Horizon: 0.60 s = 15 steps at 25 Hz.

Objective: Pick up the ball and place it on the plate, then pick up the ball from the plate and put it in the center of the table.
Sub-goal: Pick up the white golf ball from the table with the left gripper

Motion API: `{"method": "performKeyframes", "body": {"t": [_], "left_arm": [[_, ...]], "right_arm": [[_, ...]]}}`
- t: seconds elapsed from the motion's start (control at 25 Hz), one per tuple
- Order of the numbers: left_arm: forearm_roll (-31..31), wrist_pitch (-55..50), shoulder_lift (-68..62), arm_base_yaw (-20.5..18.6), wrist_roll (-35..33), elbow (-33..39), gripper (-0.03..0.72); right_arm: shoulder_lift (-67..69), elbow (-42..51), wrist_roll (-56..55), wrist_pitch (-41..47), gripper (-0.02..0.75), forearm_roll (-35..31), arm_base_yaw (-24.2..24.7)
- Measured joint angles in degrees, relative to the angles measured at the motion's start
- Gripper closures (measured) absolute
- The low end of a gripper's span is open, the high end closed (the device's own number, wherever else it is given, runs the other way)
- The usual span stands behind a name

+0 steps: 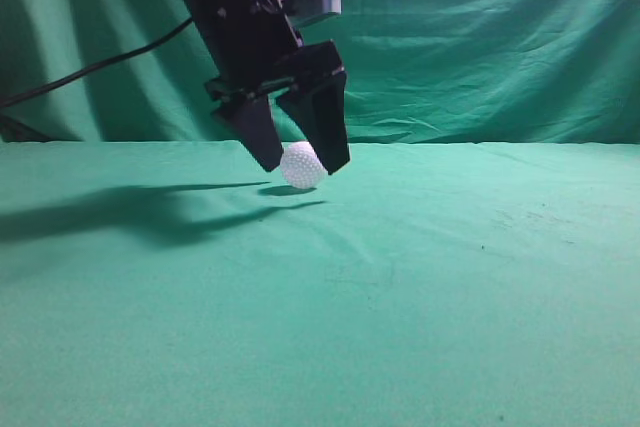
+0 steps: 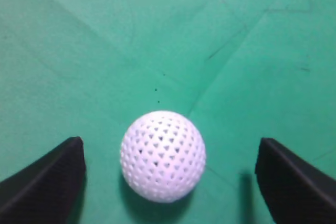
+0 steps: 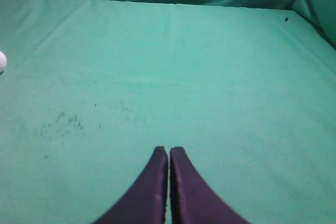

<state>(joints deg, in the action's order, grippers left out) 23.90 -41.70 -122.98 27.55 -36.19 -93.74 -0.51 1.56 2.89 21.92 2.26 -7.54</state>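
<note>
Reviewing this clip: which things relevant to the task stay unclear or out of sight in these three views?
- Plate: in no view, so its place is unknown.
- Ball: exterior view, one finger overlaps its right edge; contact with the cloth can't be judged. In the right wrist view the left edge crops it.
- Left gripper: left wrist view shows only the tips of the fingers.

My exterior camera sits high, looking down at a slant over the desk (image 1: pixel 420 297) toward the curtain (image 1: pixel 500 37). My left wrist camera looks steeply down, close over the ball (image 2: pixel 163 156). My right wrist camera looks across the desk from farther off; the ball (image 3: pixel 2 61) shows at its left edge.
</note>
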Motion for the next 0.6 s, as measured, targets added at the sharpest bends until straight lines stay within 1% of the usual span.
{"method": "performKeyframes", "body": {"t": [0.12,0.16,0.2,0.28,0.32,0.4,0.52,0.6], "left_arm": [[-0.25,0.0,-1.3,0.0,0.0,-0.88,0.046],[-0.63,0.13,-1.71,0.0,0.0,-1.01,0.087],[-1.1,0.13,-1.99,0.0,0.1,-1.44,0.104],[-1.7,0.25,-2.23,0.0,0.09,-1.56,0.099],[-2.21,0.25,-2.23,0.0,0.09,-1.56,0.161],[-2.92,0.25,-2.23,0.0,0.09,-1.56,0.229],[-3.81,0.25,-2.26,0.0,0.09,-1.56,0.372],[-3.81,0.02,-2.26,0.0,0.09,-1.68,0.371]], "right_arm": [[0.0,0.0,0.0,0.0,0.738,0.0,0.0],[0.0,0.0,0.0,0.0,0.738,0.0,0.0],[0.0,0.0,0.0,0.0,0.738,0.0,0.0],[0.0,0.0,0.0,0.0,0.738,0.0,0.0],[0.0,0.0,0.0,0.0,0.738,0.0,0.0],[0.0,0.0,0.0,0.0,0.738,0.0,0.0],[0.0,0.0,0.0,0.0,0.738,0.0,0.0],[0.0,0.0,0.0,0.0,0.738,0.0,0.0]]}}
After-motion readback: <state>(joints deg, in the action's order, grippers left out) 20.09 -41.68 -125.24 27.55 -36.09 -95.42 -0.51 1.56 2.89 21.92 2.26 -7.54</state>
